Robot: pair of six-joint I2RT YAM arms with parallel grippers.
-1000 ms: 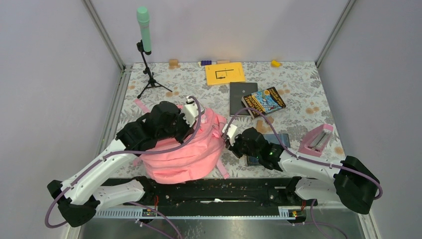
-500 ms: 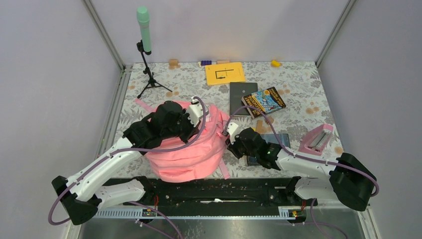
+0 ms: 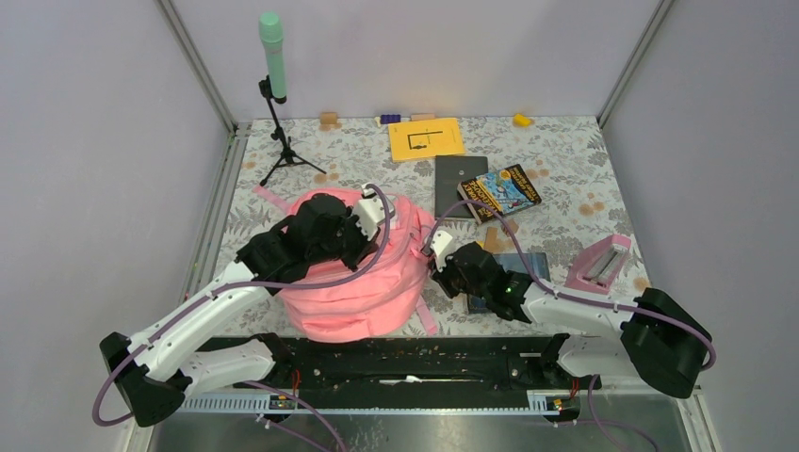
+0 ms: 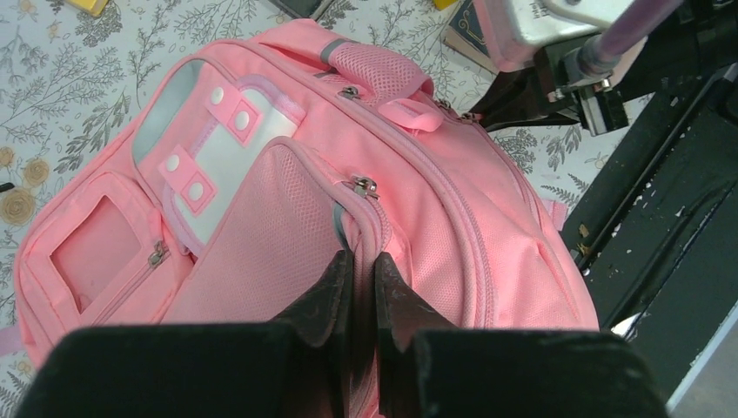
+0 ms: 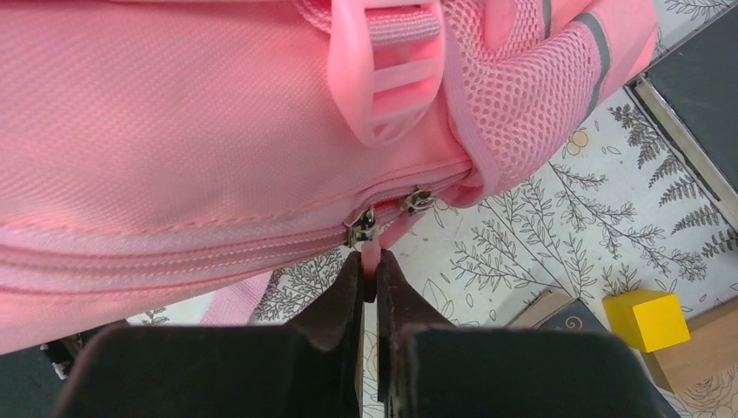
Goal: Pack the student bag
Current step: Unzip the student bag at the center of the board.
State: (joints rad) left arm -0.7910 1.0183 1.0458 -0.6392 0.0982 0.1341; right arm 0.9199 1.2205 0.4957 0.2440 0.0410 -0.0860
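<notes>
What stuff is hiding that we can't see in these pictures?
- Inside the student bag: every view, its pink fabric covers it.
- Dark book: top view, the right arm covers most of it.
- Tips of the left hand: top view, its own wrist hides them.
- Small things by the back wall: top view, too small to name.

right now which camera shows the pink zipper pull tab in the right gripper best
Right wrist view: the small pink zipper pull tab sits centred, pinched by the right gripper under the zip of the large soft pink fabric backpack. The top external view hides it behind that gripper; the left wrist view shows mostly the bag.
</notes>
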